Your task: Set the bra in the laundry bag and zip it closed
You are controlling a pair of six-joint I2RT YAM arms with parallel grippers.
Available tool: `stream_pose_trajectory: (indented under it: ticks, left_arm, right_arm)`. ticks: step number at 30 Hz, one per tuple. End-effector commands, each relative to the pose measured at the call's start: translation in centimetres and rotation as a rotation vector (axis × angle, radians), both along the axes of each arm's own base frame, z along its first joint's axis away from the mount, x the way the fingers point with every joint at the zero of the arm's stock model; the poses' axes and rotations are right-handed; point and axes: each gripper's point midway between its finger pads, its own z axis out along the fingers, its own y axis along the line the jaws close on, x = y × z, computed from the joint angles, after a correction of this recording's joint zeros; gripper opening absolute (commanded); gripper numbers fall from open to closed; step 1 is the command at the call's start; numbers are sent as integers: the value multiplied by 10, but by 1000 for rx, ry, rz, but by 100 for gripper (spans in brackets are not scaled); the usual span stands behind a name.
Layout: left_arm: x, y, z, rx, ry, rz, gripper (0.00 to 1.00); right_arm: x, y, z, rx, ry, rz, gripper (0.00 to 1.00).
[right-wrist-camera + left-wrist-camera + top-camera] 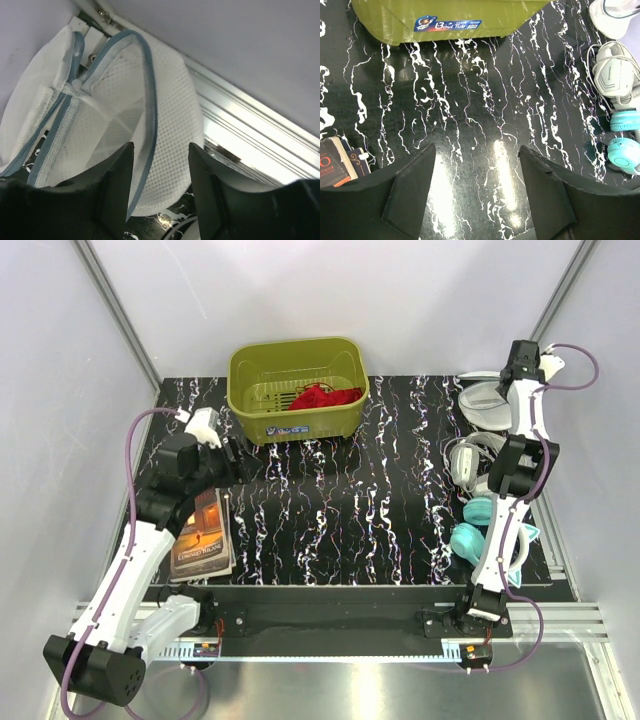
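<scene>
The right gripper (161,147) has its two black fingers apart. The blue-grey zipper rim of the white round mesh laundry bag (170,100) runs up between them, close to the left finger, and neither pad visibly presses on it. Only the right wrist view shows this. From above, that arm simply reaches to the far right corner, over the bag.

The left gripper (476,150) is spread with nothing between its fingers, above the black, white-veined table (470,100). Its view shows the olive-green plastic basket (255,420) ahead, a white corded device and teal headphones (626,155) to the right, and books (200,535) at lower left. It does not show the basket's inside. The top view alone shows the small bright red fabric bra (322,397) lying in the basket, well apart from the bag.
</scene>
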Motion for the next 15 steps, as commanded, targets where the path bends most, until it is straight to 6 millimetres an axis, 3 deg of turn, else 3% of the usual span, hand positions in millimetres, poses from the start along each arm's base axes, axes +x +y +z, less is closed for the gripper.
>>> stream_pose_trajectory:
  ticks: [1, 2, 4, 6, 7, 10, 11, 12, 13, 14, 15]
  left_arm:
    - [4, -7, 29, -36, -62, -34, 81]
    - [2, -9, 30, -46, -58, -39, 86]
    - [-1, -11, 34, -71, -52, -41, 89]
    - [-4, -14, 40, -94, -55, -48, 92]
    - [-5, -14, 40, -94, -47, -50, 96]
    - [-12, -17, 42, -116, -39, -65, 98]
    - [-14, -18, 44, -128, -40, -72, 99]
    - [-15, -19, 46, -149, -35, -68, 99]
    - [-16, -20, 48, -159, -36, -65, 98]
    - [-15, -20, 45, -180, -17, -47, 97]
    - [-14, -21, 45, -190, -10, -35, 96]
  right_arm:
    - [24, 2, -9, 48, -70, 96, 54]
    - [28, 5, -10, 62, -82, 116, 54]
    - [31, 6, -16, 76, -85, 125, 39]
    - [33, 11, -11, 89, -96, 154, 8]
    - [33, 15, -9, 95, -97, 171, 2]
    - [25, 27, 21, 131, -125, 202, 0]
    - [18, 35, 49, 145, -156, 219, 0]
    - [14, 44, 63, 172, -174, 229, 0]
    - [4, 59, 64, 220, -155, 245, 0]
    - [-3, 80, 97, 221, -191, 289, 0]
    - [-11, 95, 97, 235, -167, 322, 0]
